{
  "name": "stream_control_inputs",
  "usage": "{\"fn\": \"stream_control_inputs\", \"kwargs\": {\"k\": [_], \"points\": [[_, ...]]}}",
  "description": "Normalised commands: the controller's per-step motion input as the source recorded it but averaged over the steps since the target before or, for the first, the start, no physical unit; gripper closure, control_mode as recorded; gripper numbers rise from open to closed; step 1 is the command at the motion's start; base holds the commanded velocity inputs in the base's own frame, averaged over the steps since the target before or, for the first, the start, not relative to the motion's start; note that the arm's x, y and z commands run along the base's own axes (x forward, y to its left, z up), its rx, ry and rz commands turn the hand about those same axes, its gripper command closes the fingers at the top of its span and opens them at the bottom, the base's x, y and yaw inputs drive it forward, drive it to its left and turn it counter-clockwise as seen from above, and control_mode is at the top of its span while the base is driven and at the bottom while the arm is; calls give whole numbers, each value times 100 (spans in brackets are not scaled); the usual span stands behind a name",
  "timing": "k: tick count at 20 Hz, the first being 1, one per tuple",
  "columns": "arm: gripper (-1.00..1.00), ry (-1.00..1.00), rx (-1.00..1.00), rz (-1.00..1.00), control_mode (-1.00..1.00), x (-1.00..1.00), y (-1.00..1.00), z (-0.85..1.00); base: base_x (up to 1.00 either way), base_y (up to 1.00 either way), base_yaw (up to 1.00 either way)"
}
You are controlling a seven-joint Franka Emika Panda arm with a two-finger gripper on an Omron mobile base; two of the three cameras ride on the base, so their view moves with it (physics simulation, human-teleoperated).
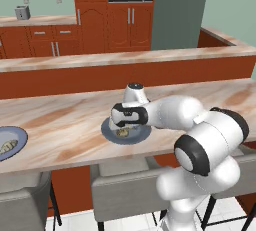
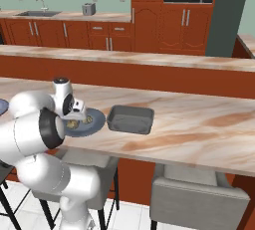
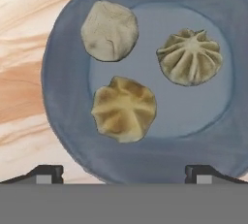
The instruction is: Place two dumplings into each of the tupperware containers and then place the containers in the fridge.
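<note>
Claw [image 3: 124, 172] wide, 3 dumplings [image 3: 124, 108] below

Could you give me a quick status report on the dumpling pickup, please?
Gripper over the blue plate, jaws open, empty. Three dumplings on it. Tupperware container beside the plate, empty. Nothing blocking.

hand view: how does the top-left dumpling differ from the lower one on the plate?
The top-left dumpling is pale grey-beige and nearly smooth; the lower dumpling is yellower, with deep pleats radiating from its centre. The lower one lies nearer the fingers. Both are similar in size and rest on the blue plate.
</note>
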Motion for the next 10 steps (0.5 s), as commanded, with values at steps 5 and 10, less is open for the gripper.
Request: {"fn": "stream_control_inputs", "kwargs": {"k": [5, 10], "points": [[-100, 0, 0, 1, -100, 10, 6, -29, 0, 0, 0], [-100, 0, 0, 1, -100, 22, 8, -30, 0, 0, 0]]}}
